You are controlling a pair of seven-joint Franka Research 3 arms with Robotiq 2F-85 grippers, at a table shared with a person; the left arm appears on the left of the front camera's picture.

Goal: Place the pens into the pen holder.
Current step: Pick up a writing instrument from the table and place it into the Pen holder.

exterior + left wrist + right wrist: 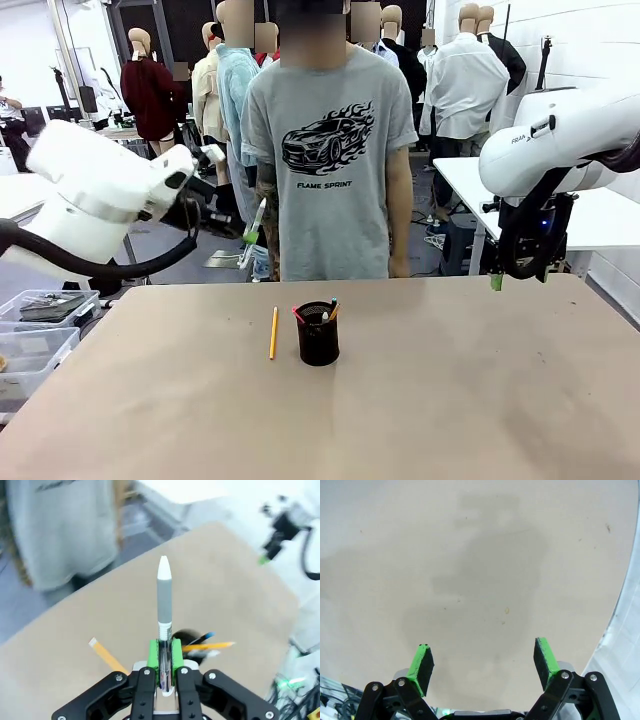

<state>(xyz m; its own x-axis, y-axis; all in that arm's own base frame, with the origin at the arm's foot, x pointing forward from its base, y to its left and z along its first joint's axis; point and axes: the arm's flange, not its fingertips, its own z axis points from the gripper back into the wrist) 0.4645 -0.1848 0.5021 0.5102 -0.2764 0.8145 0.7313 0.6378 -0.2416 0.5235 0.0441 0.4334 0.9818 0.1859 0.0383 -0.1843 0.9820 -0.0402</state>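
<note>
Currently the left gripper [164, 656] is clamped on 1 white-and-grey pen [164, 595] that sticks out past its pads. Beyond the jaws sit the pen holder [186, 635] and, apart from it, a yellow pencil [106, 655]. Meanwhile the right gripper [485, 662] gapes wide over bare table [470, 555].

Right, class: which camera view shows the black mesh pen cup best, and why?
The front view: the cup stands whole and upright on the table, pens poking out. In the left wrist view a dark sliver of it peeks from behind the left tool and its held pen. The right wrist view faces the table.
</note>
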